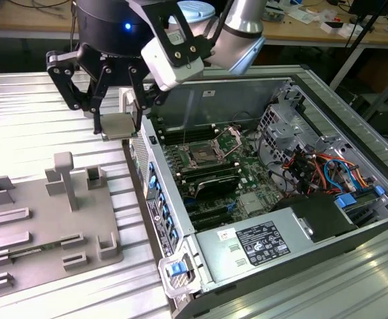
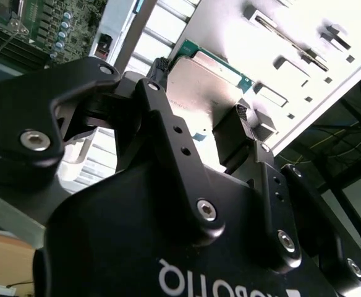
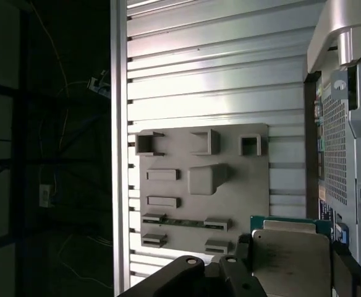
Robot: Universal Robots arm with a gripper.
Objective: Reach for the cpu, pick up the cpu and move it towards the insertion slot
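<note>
Silvery and flat, the cpu [image 1: 119, 125] hangs clamped between the black fingers [image 1: 98, 100] of the gripper [image 1: 117, 119], lifted clear of the ribbed metal table [image 1: 28, 126]. In the exterior view it sits just outside the open computer case [image 1: 274, 199], at about ten o'clock from the insertion slot [image 1: 204, 158], which lies on the green board. The grey tray [image 1: 41, 226] rests well apart, at seven o'clock from the chip. Both wrist views show the chip's green edge between the fingers.

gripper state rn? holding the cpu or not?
Gripper: shut on the cpu, held in the air beside the computer case, off the grey tray; in both wrist views the fingers clamp its edges.
</note>
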